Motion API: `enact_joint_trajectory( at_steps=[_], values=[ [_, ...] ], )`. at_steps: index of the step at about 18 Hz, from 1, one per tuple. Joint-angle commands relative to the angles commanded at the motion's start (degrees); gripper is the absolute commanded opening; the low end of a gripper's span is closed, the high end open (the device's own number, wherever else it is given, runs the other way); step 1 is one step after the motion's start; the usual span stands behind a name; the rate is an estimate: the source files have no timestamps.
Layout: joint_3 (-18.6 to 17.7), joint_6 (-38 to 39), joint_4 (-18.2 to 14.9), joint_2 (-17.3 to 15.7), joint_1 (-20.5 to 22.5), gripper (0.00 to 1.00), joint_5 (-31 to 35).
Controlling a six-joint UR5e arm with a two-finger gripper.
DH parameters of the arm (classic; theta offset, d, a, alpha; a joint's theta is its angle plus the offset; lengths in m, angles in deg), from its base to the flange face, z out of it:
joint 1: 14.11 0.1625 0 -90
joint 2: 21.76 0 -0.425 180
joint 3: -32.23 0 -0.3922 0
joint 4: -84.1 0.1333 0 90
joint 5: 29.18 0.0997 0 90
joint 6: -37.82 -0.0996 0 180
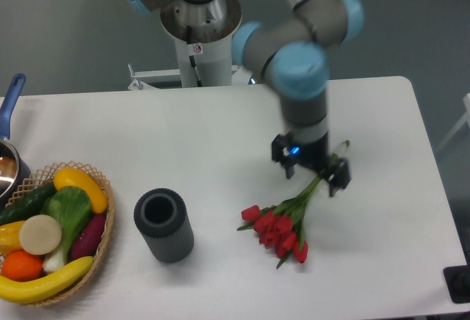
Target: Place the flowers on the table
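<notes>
With its jaws spread wide and holding nothing, the gripper hangs over the stems of the flowers, which lie flat on the table.

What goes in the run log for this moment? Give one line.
gripper: open, raised above stems | tulip bunch: lying on white table, released | ribbed vase: upright, empty | placement: apparently done

White table, flowers, grey vase, wicker basket, pot at left edge
</notes>
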Motion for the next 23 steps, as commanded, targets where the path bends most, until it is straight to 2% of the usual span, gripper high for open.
enact_joint_trajectory(
  at_steps=[2, 5, 6, 9, 12, 16, 23],
  values=[
    [1.22, -1.66, -1.58, -0.7, 1.23, 1.0, 0.0],
    [6.32, -11.48, -11.75, -0.8, 2.72, 1.0, 0.26],
    [7.03, -14.39, -14.04, -1.06, 3.51, 1.0, 0.35],
    [5.81, -23.52, -17.22, -3.77, 7.38, 1.0, 0.35],
    [2.48, -31.44, -18.02, -6.59, 11.95, 1.0, 0.17],
    [-0.52, -40.85, -18.29, -8.7, 15.64, 1.0, 0.0],
    [-0.44, -40.87, -18.02, -9.06, 15.21, 1.0, -1.32]
  ],
)
